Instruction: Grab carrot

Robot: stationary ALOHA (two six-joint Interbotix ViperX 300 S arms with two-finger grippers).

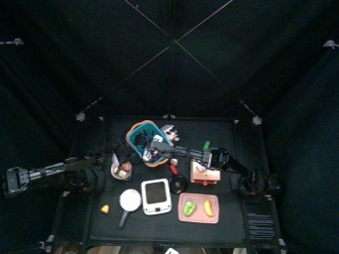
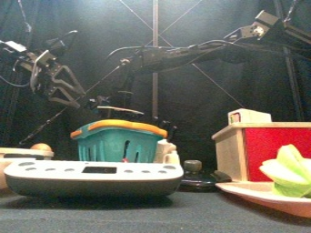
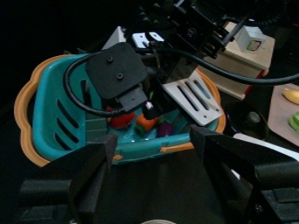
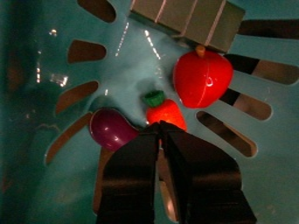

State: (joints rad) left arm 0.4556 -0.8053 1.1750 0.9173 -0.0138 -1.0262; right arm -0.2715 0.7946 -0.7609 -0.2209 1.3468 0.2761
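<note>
Inside the teal slotted plastic basket near the bench's back edge, we are pinching the small orange-red toy carrot with our right end effector, reaching steeply down between a red strawberry-like toy and a purple one; our left end effector is hovering spread.

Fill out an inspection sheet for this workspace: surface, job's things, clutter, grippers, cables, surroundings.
Surface: black table, crowded with props.
Job's things: carrot, orange-red with a green end, lies on the floor of the teal basket, at the right gripper's jaw tips.
Clutter: in the basket, a red piece and a purple piece; on the table, a white scale, a red and wooden box, a plate with green vegetable.
Grippers: right gripper reaches down into the basket, jaws close together at the carrot; left gripper open, held beside the basket.
Cables: black cables run along the right arm.
Surroundings: black curtains.
</note>
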